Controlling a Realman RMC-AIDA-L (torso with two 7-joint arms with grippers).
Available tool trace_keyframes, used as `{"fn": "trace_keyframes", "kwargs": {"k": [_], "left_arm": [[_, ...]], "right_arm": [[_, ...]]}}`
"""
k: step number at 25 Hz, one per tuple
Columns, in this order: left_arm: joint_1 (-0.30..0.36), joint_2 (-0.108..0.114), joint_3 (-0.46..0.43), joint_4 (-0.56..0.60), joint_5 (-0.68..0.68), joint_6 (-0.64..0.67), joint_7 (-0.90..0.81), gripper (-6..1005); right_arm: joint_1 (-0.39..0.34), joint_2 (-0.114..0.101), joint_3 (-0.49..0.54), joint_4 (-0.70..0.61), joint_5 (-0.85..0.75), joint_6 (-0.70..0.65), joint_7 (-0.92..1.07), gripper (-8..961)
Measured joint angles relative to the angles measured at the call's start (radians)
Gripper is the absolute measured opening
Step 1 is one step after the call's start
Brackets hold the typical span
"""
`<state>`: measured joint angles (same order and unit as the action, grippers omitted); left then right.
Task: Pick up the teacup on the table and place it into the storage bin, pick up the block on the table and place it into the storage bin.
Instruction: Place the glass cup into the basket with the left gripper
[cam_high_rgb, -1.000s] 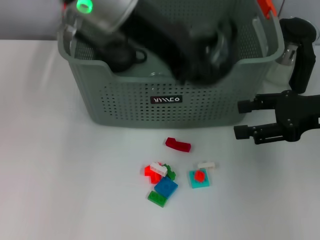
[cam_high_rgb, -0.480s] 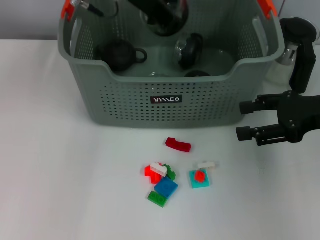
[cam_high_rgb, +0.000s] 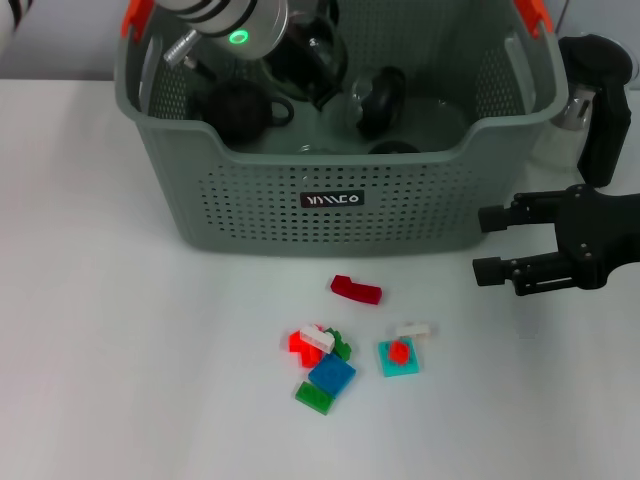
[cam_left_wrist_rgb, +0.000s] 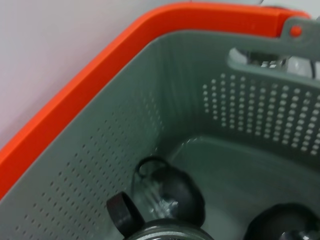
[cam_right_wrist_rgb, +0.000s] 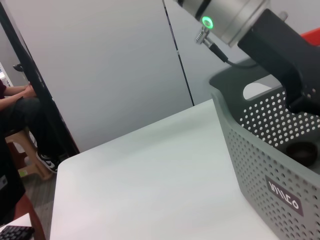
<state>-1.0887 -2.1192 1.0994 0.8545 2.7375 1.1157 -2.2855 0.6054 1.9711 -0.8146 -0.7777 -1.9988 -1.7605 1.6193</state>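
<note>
Grey-green storage bin (cam_high_rgb: 330, 215) now shows the left gripper (cam_high_rgb: 310, 60) lowered inside (grip unclear); right gripper (cam_high_rgb: 490, 243) waits open beside it, empty.

An indoor robot test room or lab. A plain white counter (cam_right_wrist_rgb: 150, 175) stands before bare grey wall panels (cam_right_wrist_rgb: 100, 65). At nine o'clock in the right wrist view, a seated person (cam_right_wrist_rgb: 20, 107) waits on a stool by a dark door frame, a keyboard corner (cam_right_wrist_rgb: 12, 233) just below.
</note>
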Motion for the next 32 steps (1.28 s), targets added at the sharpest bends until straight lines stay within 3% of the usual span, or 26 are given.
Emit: {"fn": "trace_keyframes", "kwargs": {"k": [21, 32], "left_arm": [[0.014, -0.023, 0.010, -0.021, 0.040, -0.052, -0.016, 63], [0.019, -0.032, 0.011, -0.016, 0.051, -0.055, -0.026, 286]], "right_arm": [[-0.004, 0.002, 0.000, 0.008, -0.012, -0.013, -0.004, 836], [-0.005, 0.000, 0.000, 0.009, -0.012, -0.013, -0.006, 837]]}}
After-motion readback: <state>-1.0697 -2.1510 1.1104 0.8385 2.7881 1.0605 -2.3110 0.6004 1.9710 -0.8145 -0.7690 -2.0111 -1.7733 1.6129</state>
